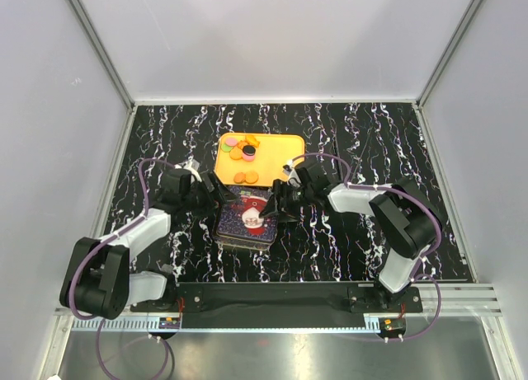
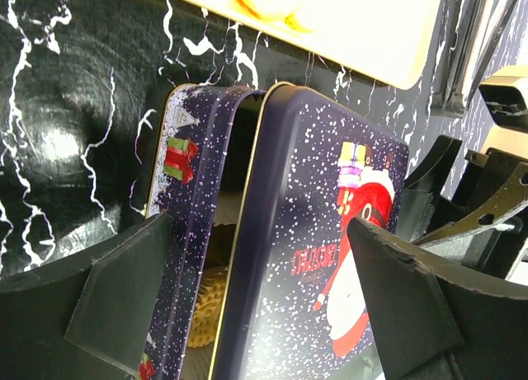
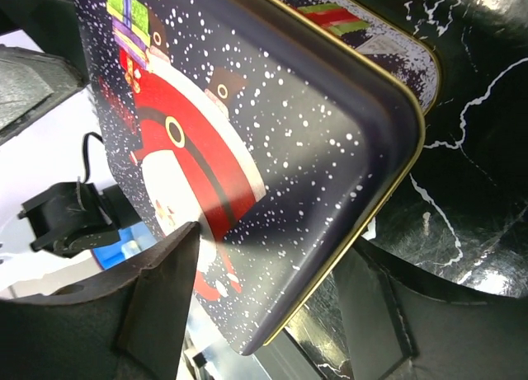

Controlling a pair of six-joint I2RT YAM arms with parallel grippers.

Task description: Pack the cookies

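Several cookies (image 1: 242,147), orange with a green, a pink and a black one, lie on an orange tray (image 1: 285,145); two more orange ones (image 1: 246,177) sit at its near edge. In front of the tray stands a dark blue Christmas tin (image 2: 177,174). Its Santa lid (image 1: 252,217) lies askew over it, leaving a gap on the left. A yellow waffle-patterned piece (image 2: 206,306) shows inside. My left gripper (image 1: 219,190) stands open, its fingers wide on either side of tin and lid. My right gripper (image 3: 272,240) is open with the lid's corner (image 3: 363,149) between its fingers.
The tabletop (image 1: 371,133) is black marble with white veins, enclosed by grey walls. The tray's pale edge (image 2: 371,42) shows just beyond the tin in the left wrist view. Both arms reach in towards the tin from either side.
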